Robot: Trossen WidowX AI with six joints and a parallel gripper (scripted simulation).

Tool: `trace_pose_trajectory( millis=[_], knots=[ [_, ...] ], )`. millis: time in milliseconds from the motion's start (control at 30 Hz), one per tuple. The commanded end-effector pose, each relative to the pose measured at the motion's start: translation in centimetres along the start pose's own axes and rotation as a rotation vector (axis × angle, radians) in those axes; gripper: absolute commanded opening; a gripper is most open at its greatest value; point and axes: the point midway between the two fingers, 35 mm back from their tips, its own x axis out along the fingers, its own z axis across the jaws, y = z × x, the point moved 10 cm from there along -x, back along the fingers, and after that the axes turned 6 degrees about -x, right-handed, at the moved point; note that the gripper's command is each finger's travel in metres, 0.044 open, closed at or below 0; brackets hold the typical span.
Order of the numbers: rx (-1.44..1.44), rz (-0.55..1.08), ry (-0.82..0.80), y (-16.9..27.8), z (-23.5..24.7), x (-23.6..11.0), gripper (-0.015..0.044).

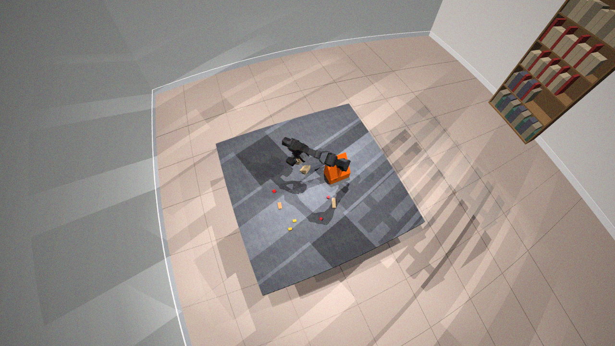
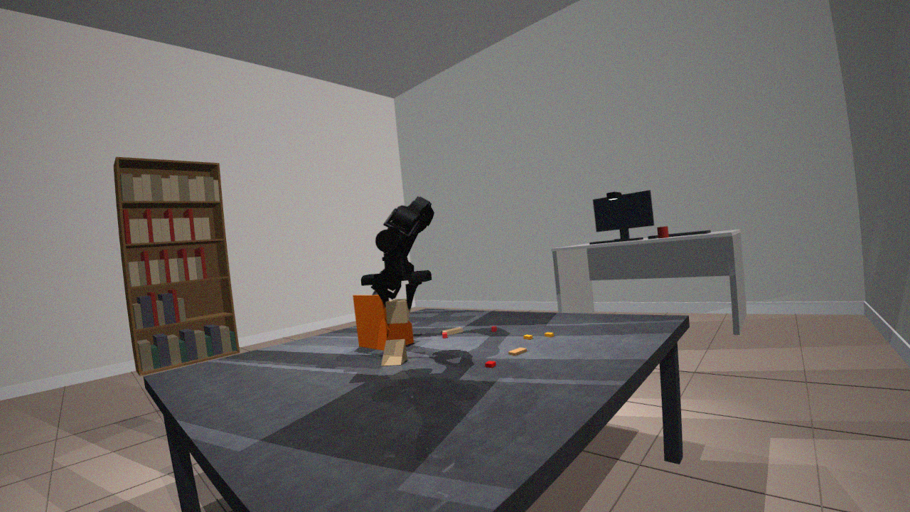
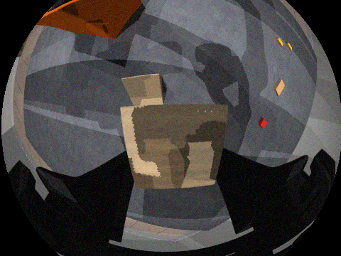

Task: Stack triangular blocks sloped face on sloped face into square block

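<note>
The hand (image 2: pixel 395 299) is clamped firmly on one triangular block (image 2: pixel 397 311), its fingers held partway apart by the block's width, and it hangs in the air at centre frame of the exterior view, in front of the orange base (image 2: pixel 370 321). Right below it, a touch lower in the frame, sits the second triangular block (image 2: pixel 394 352) on the desk (image 2: pixel 572 388), untouched and on its own.

Through the wrist view, the carried block (image 3: pixel 175 144) fills the middle, and the resting block (image 3: pixel 143 89) peeks out just above it, so the two are nearly lined up but clearly apart.

So the pickup is done and the carry looks close to finished. Left to do, by my reckoning: match slope to slope, lower gently without nudging the lower block, let go, pull clear. Small red and yellow pieces (image 2: pixel 490 363) lie well off to the right.
</note>
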Motion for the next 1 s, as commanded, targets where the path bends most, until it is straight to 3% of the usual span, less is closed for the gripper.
trace_pose_trajectory(
  millis=[0,467,967],
  knots=[
    [0.007,-0.008,-0.002,0.9,1.4,0.0,0.0000],
    [-0.033,-0.031,0.021,3.1,5.3,0.1,0.0000],
    [-0.033,-0.034,0.023,0.8,5.0,5.8,0.0000]
  ],
)
